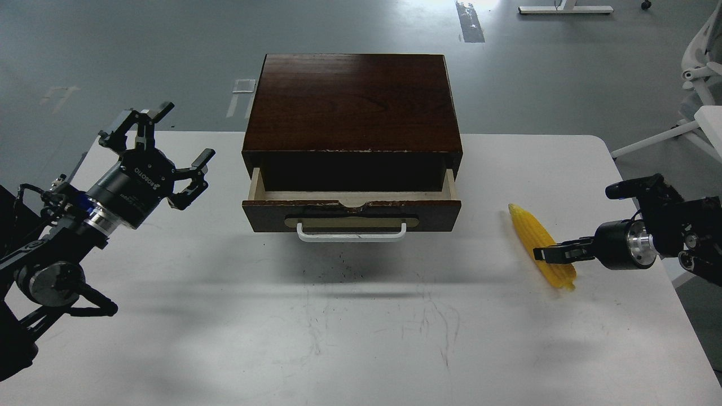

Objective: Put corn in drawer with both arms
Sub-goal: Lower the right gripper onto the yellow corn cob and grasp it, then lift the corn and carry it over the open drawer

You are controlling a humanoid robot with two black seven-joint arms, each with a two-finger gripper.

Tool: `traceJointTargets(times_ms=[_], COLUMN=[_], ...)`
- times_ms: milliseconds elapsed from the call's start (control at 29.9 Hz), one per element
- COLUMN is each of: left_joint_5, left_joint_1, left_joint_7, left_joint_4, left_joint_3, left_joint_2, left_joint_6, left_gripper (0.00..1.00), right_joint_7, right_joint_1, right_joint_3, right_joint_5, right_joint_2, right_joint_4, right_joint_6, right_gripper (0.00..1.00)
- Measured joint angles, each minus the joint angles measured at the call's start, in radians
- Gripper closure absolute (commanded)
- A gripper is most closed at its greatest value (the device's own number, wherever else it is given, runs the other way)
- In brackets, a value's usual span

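Observation:
The yellow corn (pixel 529 230) lies on the white table (pixel 361 338), right of the drawer (pixel 352 213), its tip pointing to the far left. The drawer is pulled partly out of the reddish-brown box (pixel 352 101), and its white handle (pixel 351 232) faces me. My right gripper (pixel 546 254) comes in low from the right. Its dark fingertips lie over the lower half of the corn, and I cannot tell its two fingers apart. My left gripper (pixel 166 141) is open and empty, raised above the table left of the drawer.
The table's right edge runs just past the right arm. A white chair (pixel 699 62) and a white desk corner (pixel 712 121) stand off the table at the far right. Grey floor lies behind the box.

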Motion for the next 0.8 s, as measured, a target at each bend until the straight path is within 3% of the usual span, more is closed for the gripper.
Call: traceJointTargets(times_ms=[301,568,802], left_joint_5=[0.0,0.0,0.0], left_joint_1=[0.0,0.0,-0.001], left_joint_7=[0.0,0.0,0.0], left_joint_4=[-0.005,-0.005,-0.005], left_joint_3=[-0.002,-0.014,-0.023], left_joint_2=[0.005,0.006,0.006], left_joint_6=[0.0,0.0,0.0], left_gripper=[0.01,0.01,0.01], right_joint_7=[-0.001,0.0,0.0], right_joint_1=[0.038,0.319,0.619], right_joint_3=[0.0,0.002,-0.04], right_joint_5=[0.003,0.005,0.0], right_joint_2=[-0.041,-0.147,-0.116], right_joint_4=[0.031,0.183,0.278], right_joint_6=[0.001,0.002,0.014], right_gripper=[1.0,1.0,0.99])
